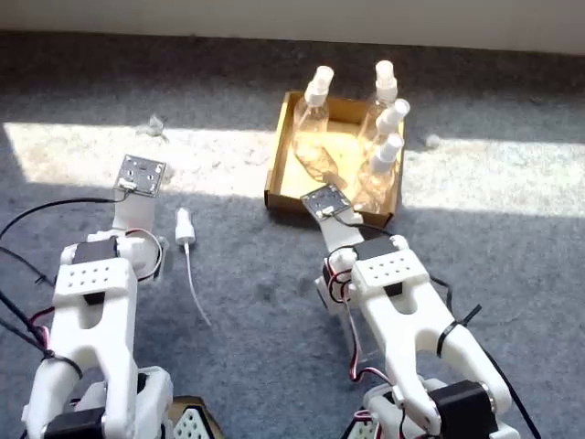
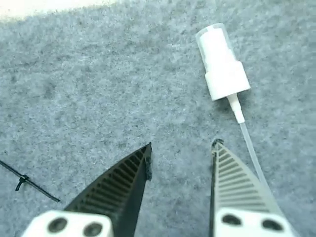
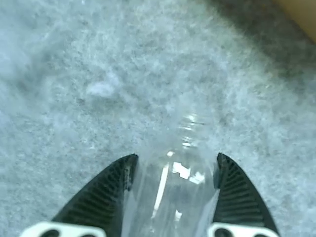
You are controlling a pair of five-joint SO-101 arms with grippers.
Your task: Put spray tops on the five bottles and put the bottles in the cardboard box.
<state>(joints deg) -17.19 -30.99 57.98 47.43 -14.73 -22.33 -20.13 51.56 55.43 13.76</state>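
Jaws of the left gripper [image 2: 180,145] stand apart and hold nothing, with their tips low over the carpet [image 1: 256,274]. The loose spray top [image 2: 222,64] lies flat on the carpet just ahead of those tips and off toward the right arm's side, so it is not between them; its thin tube [image 2: 249,145] runs back close alongside one finger. In the high view the top's long axis runs roughly along the arm's reach, with the head far and the tube trailing toward the robot's base. It lies between the two arms and much nearer the left. The right gripper [image 3: 176,158] is clamped on a clear bottle [image 3: 173,197], whose bare threaded neck [image 3: 190,128] points out past the fingertips, just short of the box [image 1: 274,174]. Four capped bottles [image 1: 315,128] are in the box. The pickup looks to be the left arm's job: it would need to shift sideways toward the head and straddle it across its width.
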